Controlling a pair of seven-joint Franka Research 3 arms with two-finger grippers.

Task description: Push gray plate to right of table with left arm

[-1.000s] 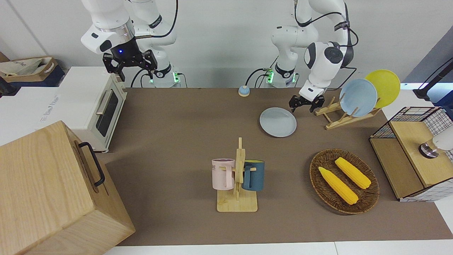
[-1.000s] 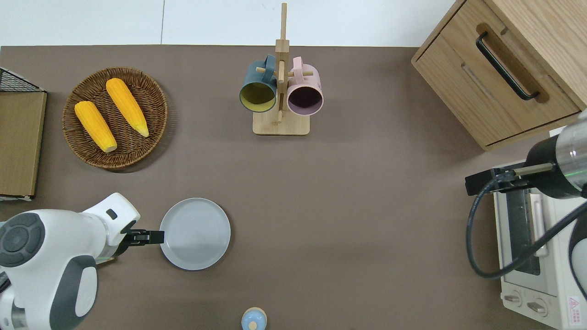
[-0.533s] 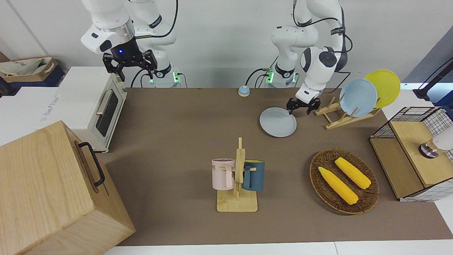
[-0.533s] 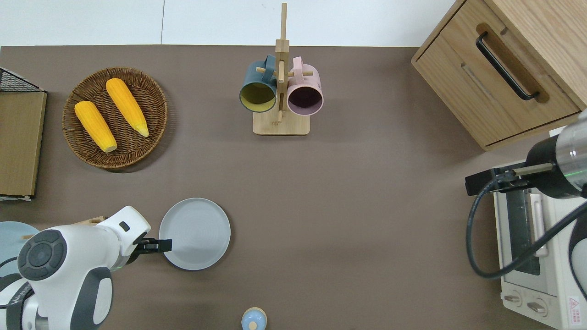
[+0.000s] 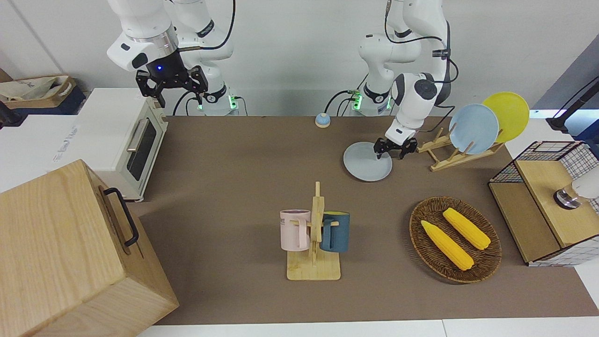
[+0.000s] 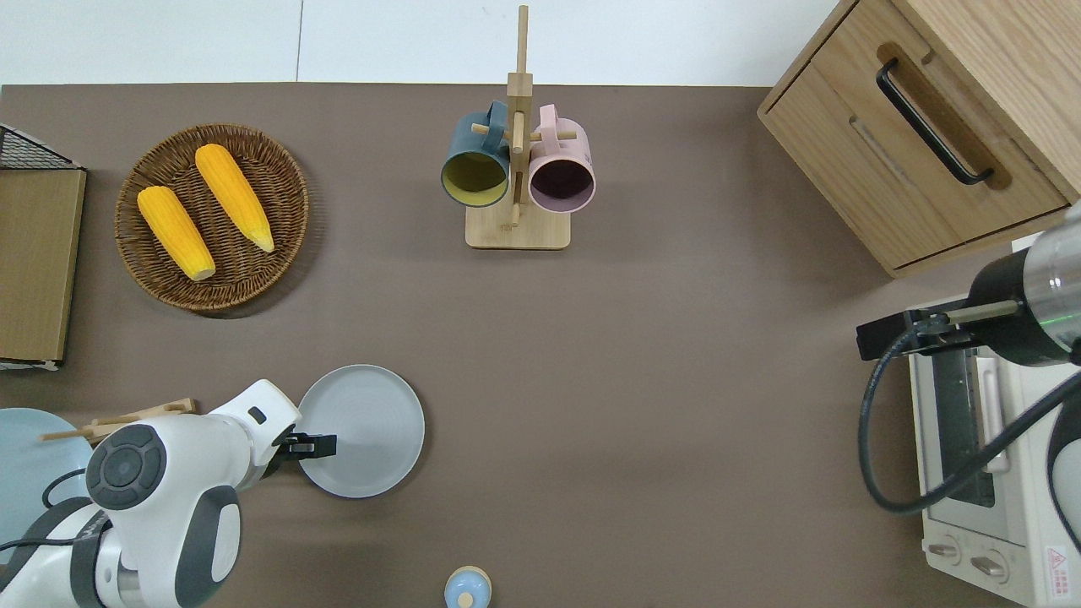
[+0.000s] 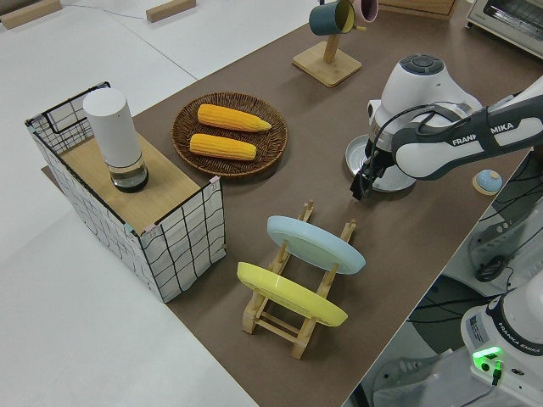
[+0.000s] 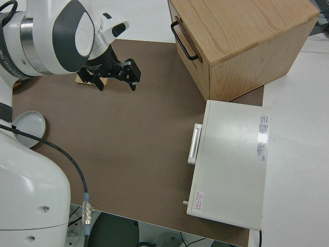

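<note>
Beside the wooden dish rack (image 5: 449,152), the gray plate (image 5: 365,164) lay flat on the table (image 5: 243,154). Left end effector (image 5: 392,149), fingers apart, holding nothing, was positioned over the plate's rim nearest the rack. Right arm was parked, fingers spread.

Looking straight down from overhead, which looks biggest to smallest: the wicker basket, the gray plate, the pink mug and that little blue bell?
1. wicker basket
2. gray plate
3. pink mug, though it hangs raised on its rack, closer to the camera
4. blue bell, partly cut off by the picture's edge
</note>
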